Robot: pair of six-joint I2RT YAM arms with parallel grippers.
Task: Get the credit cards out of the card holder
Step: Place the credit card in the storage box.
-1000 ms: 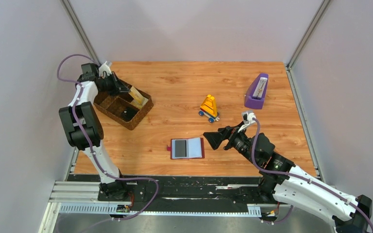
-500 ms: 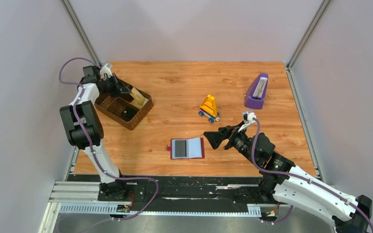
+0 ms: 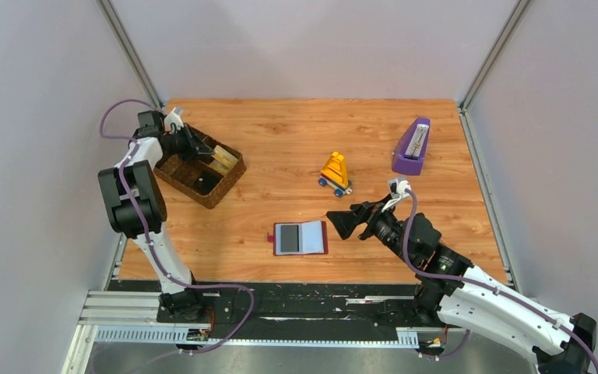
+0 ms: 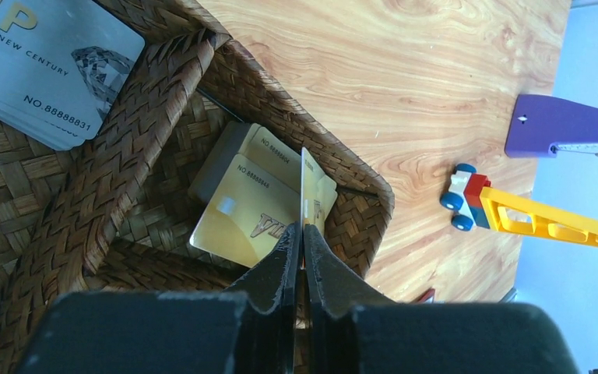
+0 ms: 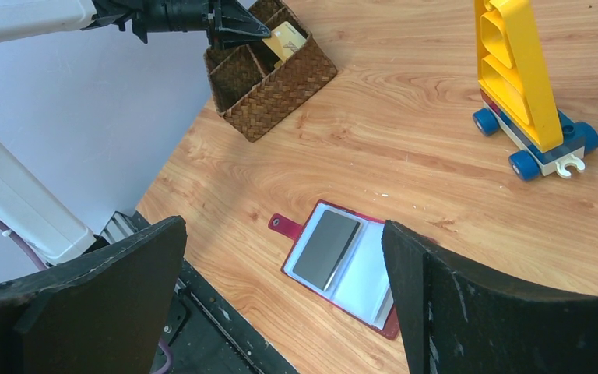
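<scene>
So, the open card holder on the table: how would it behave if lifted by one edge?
Probably floppy: the card holder lies open like a thin booklet, so the free half may hang. Its sleeves look glossy, likely slippery. Being thin, it probably slides if pushed.

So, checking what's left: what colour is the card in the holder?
Dark grey card; right wrist view.

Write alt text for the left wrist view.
The left fingers pinch a gold card edge-on over a wicker basket compartment holding more gold cards. Silver cards lie in the next compartment; a yellow toy truck and purple stand sit beyond.
</scene>
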